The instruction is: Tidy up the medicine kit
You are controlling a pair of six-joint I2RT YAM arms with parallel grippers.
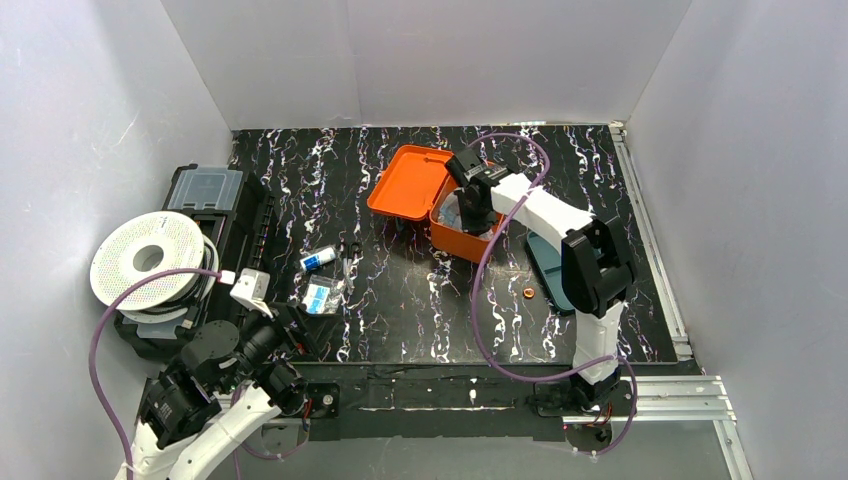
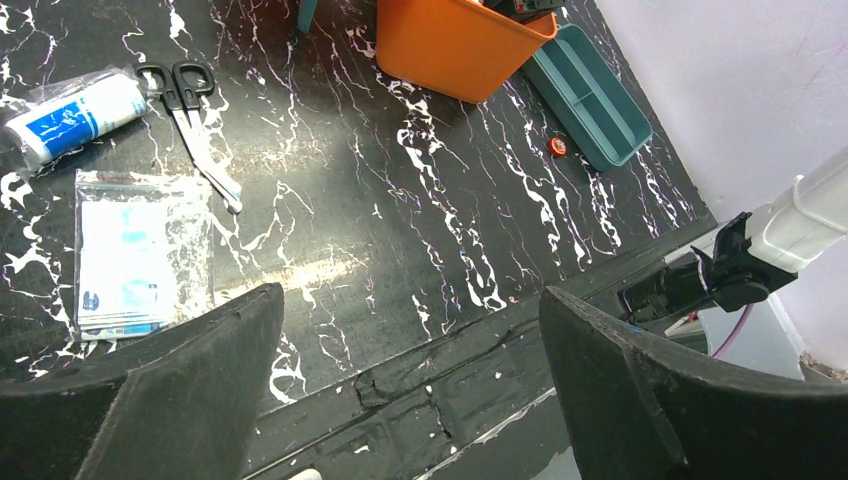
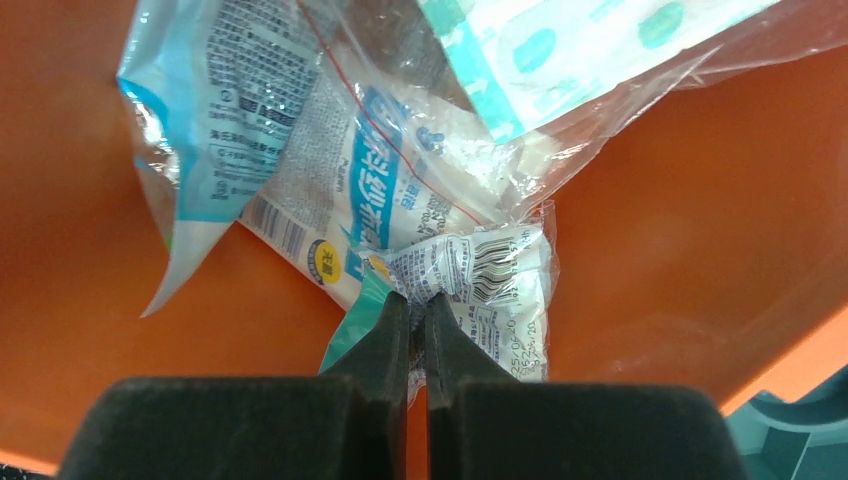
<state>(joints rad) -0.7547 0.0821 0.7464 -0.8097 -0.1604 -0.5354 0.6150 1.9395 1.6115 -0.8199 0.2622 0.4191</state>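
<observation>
The medicine kit (image 1: 452,238) is an orange box standing open at the table's middle back, its lid (image 1: 405,180) laid flat to the left. My right gripper (image 1: 470,215) reaches down into it. In the right wrist view the right gripper (image 3: 418,298) is shut on the crumpled edge of a clear printed packet (image 3: 490,275), which lies on other packets (image 3: 300,150) over the orange floor (image 3: 690,240). My left gripper (image 2: 410,300) hangs open and holds nothing above the table's near edge, at the front left (image 1: 288,325).
On the table left of the kit lie a bagged white tube with a blue label (image 2: 70,115), black scissors (image 2: 195,120) and a bag of blue-white sachets (image 2: 135,250). A teal divided tray (image 1: 550,270) and a small orange disc (image 1: 528,293) lie right. A black case (image 1: 205,190) and a spool (image 1: 150,260) stand far left.
</observation>
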